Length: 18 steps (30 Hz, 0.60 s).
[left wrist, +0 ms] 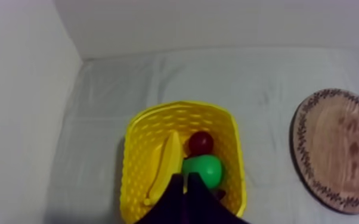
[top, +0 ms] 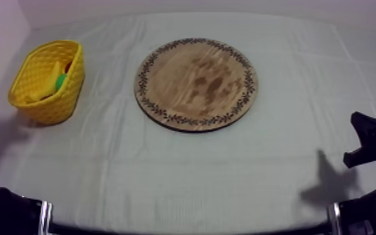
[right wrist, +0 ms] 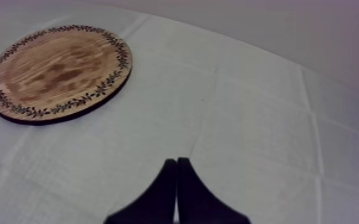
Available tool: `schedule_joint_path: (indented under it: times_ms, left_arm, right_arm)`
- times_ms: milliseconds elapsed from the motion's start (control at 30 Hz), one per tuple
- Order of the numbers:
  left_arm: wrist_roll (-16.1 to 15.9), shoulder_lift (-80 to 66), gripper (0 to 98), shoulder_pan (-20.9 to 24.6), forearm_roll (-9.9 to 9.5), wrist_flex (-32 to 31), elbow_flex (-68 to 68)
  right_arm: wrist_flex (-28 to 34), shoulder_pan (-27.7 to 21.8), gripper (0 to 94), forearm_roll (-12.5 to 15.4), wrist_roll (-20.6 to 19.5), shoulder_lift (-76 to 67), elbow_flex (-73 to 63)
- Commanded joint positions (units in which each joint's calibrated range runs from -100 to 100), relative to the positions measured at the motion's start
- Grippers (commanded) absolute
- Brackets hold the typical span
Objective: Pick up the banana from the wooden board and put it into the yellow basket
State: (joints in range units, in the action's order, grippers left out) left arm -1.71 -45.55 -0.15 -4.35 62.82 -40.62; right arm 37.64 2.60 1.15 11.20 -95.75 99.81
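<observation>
Pale walls (left wrist: 15, 89), grey-white clothed table (top: 190, 169)

Dim, even light with a faint violet cast falls from above. In the top view, soft shadows lie on the counter (top: 190, 175), one at seven o'clock of the yellow basket (top: 40, 94), another at four o'clock of the wooden board (top: 197, 84).

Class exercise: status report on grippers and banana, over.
Left gripper shut, above yellow basket. Right gripper shut, over cloth. Banana in basket, off wooden board. Nothing obstructing.
</observation>
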Motion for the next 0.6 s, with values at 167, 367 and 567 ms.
schedule_joint_path:
  times_ms: [167, 367, 567]
  left_arm:
    - [1.64, -20.76, 0.0, 0.94, 0.39, -7.63, -17.27]
    - [0.51, -30.38, 0.0, 1.47, 1.14, -13.29, -29.38]
    - [-0.32, -39.79, 0.0, 1.27, 1.92, -16.74, -39.63]
  right_arm:
    - [0.02, 0.0, 0.3, 0.0, 0.01, 0.0, -0.03]
    - [0.02, 0.0, 0.3, 0.0, 0.01, 0.0, -0.03]
    - [0.02, 0.0, 0.3, 0.0, 0.01, 0.0, -0.03]
